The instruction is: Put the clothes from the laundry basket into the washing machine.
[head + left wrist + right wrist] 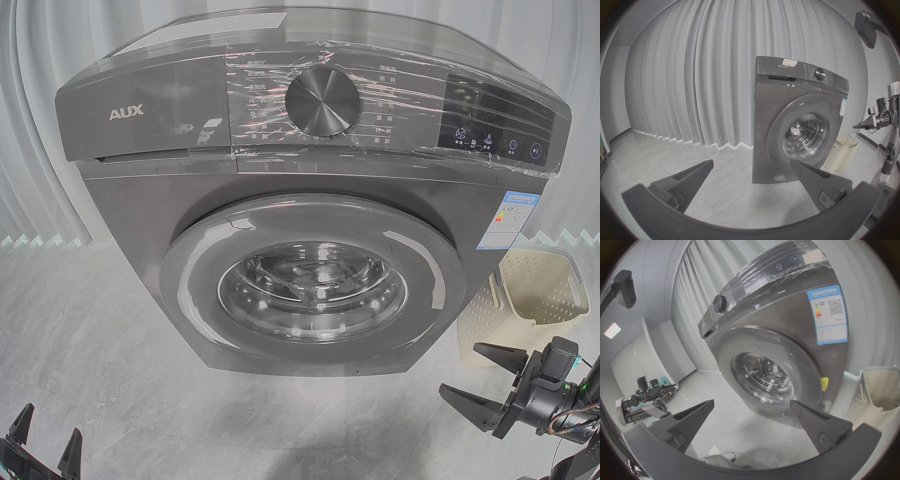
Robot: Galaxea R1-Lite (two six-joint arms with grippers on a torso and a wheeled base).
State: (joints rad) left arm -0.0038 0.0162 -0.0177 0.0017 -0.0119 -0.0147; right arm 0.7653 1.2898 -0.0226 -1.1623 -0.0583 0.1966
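Observation:
A grey front-loading washing machine (312,187) stands before me, its round glass door (312,290) closed; it also appears as the washing machine (797,118) and the washing machine (775,343). A cream laundry basket (537,300) sits on the floor to the machine's right, and no clothes show in it; the same basket (842,150) and basket (878,390) appear in the wrist views. My right gripper (478,375) hangs open in front of the basket, holding nothing. At the lower left my left gripper (47,434) is open and holds nothing.
White curtains (693,87) hang behind and beside the machine. The grey tiled floor (94,350) spreads in front and to the left. My right arm shows far to the right in the left wrist view.

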